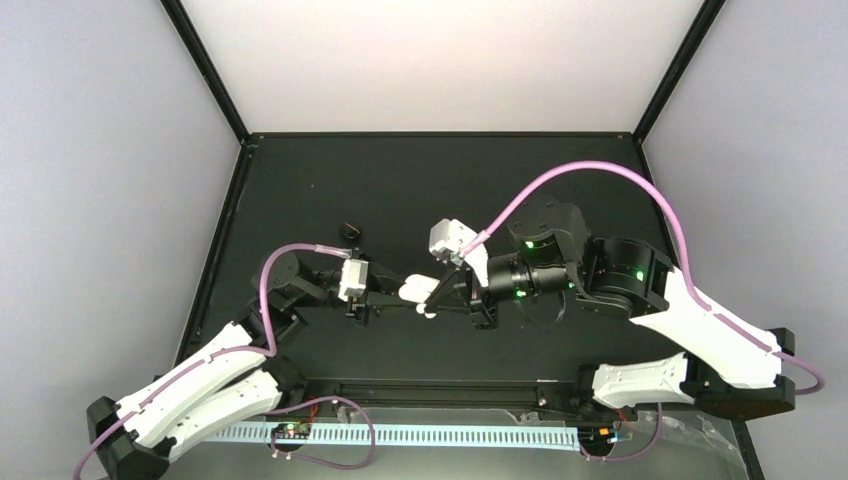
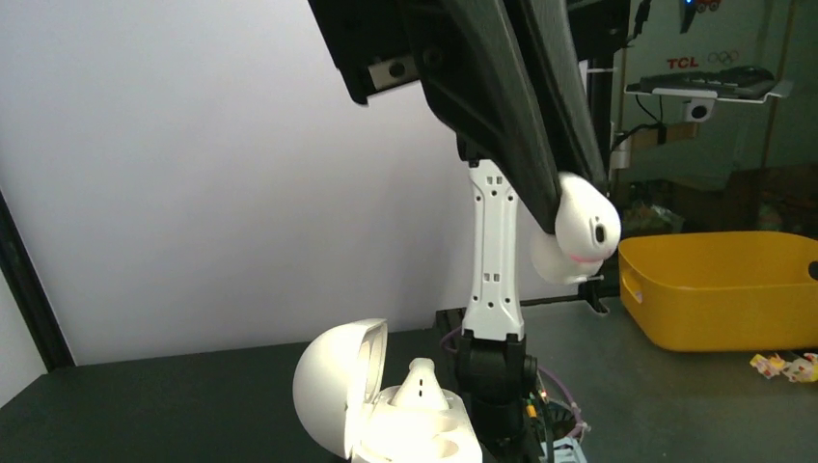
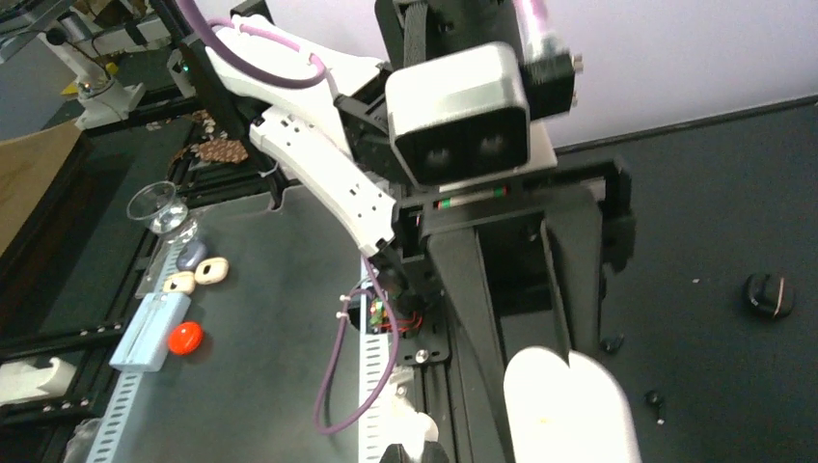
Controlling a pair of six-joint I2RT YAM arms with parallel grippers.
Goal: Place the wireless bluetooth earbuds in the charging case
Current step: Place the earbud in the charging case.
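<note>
The charging case point(image 2: 381, 420), a glossy white shell, is held with its lid open. One white earbud point(image 2: 422, 381) sits in a socket, stem up. In the top view my left gripper point(image 1: 398, 293) is shut on the case point(image 1: 417, 290) above mid-table. My right gripper point(image 1: 436, 304) meets it from the right. Its black fingers point(image 2: 540, 145) come down in the left wrist view, shut on a second white earbud point(image 2: 585, 227) above and to the right of the case. In the right wrist view that earbud point(image 3: 415, 429) shows at the fingertips, beside the bright case point(image 3: 569, 405).
A black round puck point(image 1: 349, 231) lies on the mat behind the left gripper, also seen as the puck point(image 3: 769, 294). Small dark bits point(image 3: 654, 397) lie near it. A yellow bin point(image 2: 719, 289) stands off the table. A red disc point(image 3: 183, 337) and a glass bowl point(image 3: 159, 207) lie past the near edge.
</note>
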